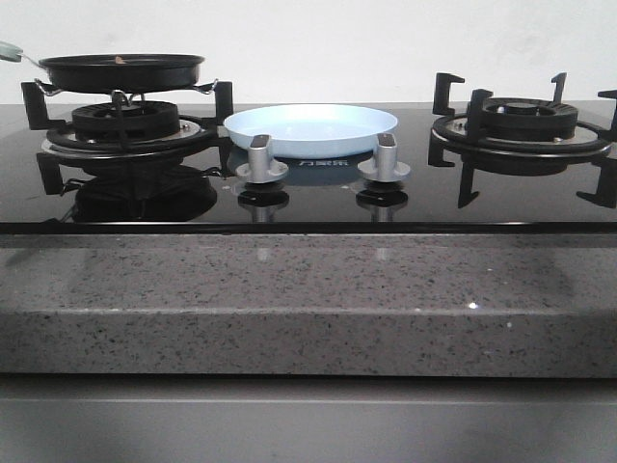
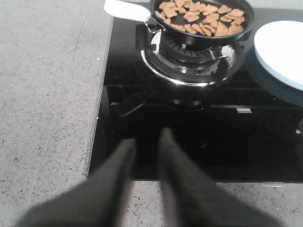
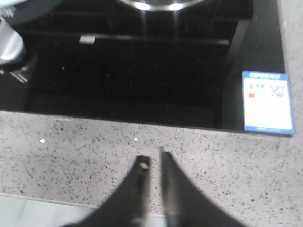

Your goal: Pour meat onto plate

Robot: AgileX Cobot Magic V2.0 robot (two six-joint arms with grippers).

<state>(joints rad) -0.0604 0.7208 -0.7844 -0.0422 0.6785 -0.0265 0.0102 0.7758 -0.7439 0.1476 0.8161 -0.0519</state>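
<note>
Left wrist view: meat (image 2: 201, 18) in the pan lies well beyond the nearly closed, empty fingers (image 2: 124, 158).

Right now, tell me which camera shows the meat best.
The left wrist view: it looks down into the pan, so the meat shows as many brown pieces spread across it. The front view sees the pan edge-on, with only a speck of meat above the rim. The right wrist view shows none.

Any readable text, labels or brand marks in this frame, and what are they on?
None can be read.
Pale print on the stove glass by the plate: too small to read.
Blue-bordered sticker on the glass corner, right wrist view: blurred, with small coloured marks and a code-like patch.
</note>
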